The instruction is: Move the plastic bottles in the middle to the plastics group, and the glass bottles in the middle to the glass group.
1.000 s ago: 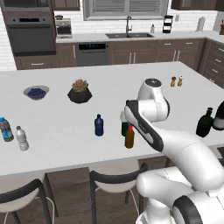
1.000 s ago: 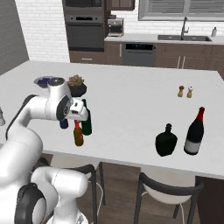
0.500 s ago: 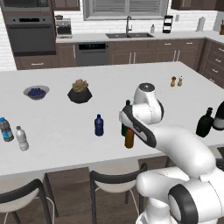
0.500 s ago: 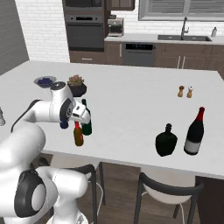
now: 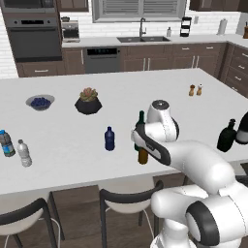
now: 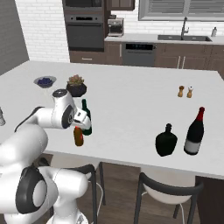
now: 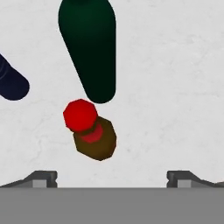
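Amber glass with a red cap, the shorter bottle point(image 7: 95, 139) stands upright on the white counter point(image 5: 63, 126) straight below the gripper point(image 7: 112, 178), whose fingers are spread wide and hold nothing. Just beyond it rises the tall dark green bottle point(image 7: 89, 46), close beside but apart. The small dark blue bottle point(image 5: 110, 139) stands off to the gripper's left. Far to its right wait the squat black bottle point(image 6: 166, 141) and a red-topped dark bottle point(image 6: 194, 132). Two clear water bottles point(image 5: 14, 149) sit far left. A bowl point(image 5: 39, 101) holds blue fruit. The arm point(image 5: 160, 131) bends over the counter edge, hand pointing down.
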You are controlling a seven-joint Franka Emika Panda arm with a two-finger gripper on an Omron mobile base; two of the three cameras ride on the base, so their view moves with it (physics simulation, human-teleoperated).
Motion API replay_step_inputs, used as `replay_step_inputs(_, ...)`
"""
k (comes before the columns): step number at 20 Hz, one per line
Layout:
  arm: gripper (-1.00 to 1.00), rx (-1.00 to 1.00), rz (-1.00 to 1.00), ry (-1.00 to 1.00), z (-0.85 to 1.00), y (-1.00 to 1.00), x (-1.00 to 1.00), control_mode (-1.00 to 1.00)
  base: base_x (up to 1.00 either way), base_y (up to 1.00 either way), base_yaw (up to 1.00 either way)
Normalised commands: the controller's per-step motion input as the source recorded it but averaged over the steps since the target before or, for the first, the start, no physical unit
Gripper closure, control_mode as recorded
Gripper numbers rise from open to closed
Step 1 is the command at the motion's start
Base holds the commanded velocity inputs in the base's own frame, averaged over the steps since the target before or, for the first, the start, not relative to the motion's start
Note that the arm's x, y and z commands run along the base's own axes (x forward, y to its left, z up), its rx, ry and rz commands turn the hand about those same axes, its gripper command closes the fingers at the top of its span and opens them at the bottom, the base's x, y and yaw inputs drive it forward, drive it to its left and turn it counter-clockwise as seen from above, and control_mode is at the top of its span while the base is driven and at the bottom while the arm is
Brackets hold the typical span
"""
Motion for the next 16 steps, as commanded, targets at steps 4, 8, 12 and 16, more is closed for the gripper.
replay_step_inputs(4,-1.0,0.0,0.0,0.0,-0.27,0.02,0.22,-1.0,0.0,0.0,0.0)
replay_step_inputs(8,-1.0,0.0,0.0,0.0,-0.23,0.0,0.11,-1.0,0.0,0.0,0.0)
replay_step_inputs(12,-1.0,0.0,0.0,0.0,-0.2,0.0,0.04,-1.0,0.0,0.0,0.0)
replay_step_inputs(16,-1.0,0.0,0.0,0.0,-0.03,0.05,0.0,-1.0,0.0,0.0,0.0)
